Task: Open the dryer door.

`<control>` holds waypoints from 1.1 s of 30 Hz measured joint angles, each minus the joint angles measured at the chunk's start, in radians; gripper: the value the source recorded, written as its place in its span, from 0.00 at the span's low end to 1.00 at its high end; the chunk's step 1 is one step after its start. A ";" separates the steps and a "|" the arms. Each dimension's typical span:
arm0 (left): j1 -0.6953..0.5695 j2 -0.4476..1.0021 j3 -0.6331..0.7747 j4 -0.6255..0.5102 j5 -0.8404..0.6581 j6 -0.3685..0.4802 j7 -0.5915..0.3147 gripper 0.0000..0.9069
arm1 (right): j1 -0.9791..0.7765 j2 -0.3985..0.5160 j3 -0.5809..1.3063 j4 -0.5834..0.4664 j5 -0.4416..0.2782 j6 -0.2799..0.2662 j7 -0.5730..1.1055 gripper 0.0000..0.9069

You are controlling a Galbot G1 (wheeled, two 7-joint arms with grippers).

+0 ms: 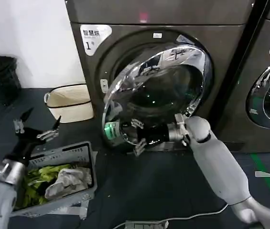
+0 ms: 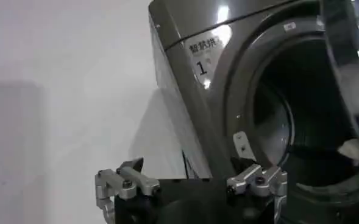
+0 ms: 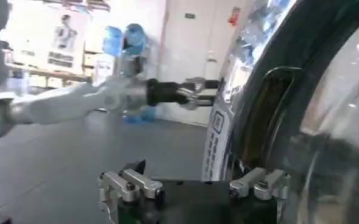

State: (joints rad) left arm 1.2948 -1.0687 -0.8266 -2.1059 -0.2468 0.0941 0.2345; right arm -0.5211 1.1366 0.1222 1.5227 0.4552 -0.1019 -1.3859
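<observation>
Metal fingers of the right gripper (image 1: pixel 135 135) spread wide at the lower edge of the dryer door (image 1: pixel 173 71), holding nothing. The left gripper (image 1: pixel 37 126) hangs wide open above the laundry basket (image 1: pixel 89 157). Push outward along the hinge arc, keeping contact on the rim. A chrome ring frames dark glass; the door stands partly open on the dryer (image 1: pixel 91 67), labelled 1.

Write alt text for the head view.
The right gripper reaches to the lower edge of the dryer door, which stands partly swung open from the dryer. The left gripper hovers, fingers open, above a laundry basket on the floor.
</observation>
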 joint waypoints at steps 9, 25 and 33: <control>-0.092 0.041 0.100 0.051 -0.018 -0.004 0.022 1.00 | -0.024 -0.043 0.030 0.015 0.004 0.005 -0.077 1.00; -0.215 0.082 0.307 0.144 -0.093 -0.027 0.023 1.00 | -0.073 -0.134 0.055 0.072 0.079 0.062 -0.077 1.00; -0.286 0.101 0.409 0.200 -0.116 -0.040 0.020 1.00 | -0.129 -0.174 0.088 0.112 0.075 0.067 -0.076 1.00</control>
State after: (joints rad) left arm 1.0083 -0.9675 -0.4178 -1.9064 -0.3631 0.0545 0.2544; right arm -0.6496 0.9628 0.2103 1.6343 0.5306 -0.0345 -1.4623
